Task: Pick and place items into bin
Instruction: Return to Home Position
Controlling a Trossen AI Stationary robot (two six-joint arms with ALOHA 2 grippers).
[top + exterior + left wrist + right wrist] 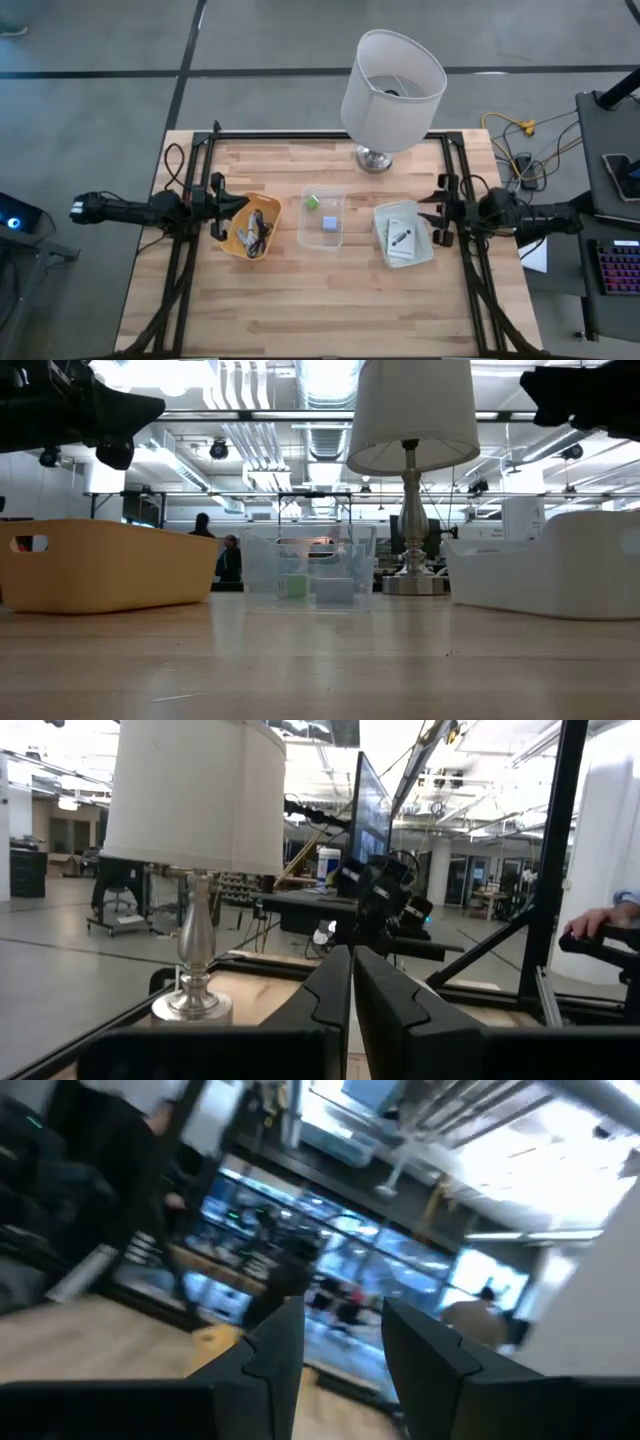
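Packets (400, 238) lie in the white bin (424, 235), just frame-left of the open right pincer (438, 216); left pincer (238, 208) closed.

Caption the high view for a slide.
Left end effector by tan bin of cables, right end effector by white bin of packets, cubes in clear bin between.

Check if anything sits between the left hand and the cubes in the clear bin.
Yes: the yellow bin with coiled cables sits between the left hand and the clear bin. Nothing covers the green cube or grey-blue cube from above.
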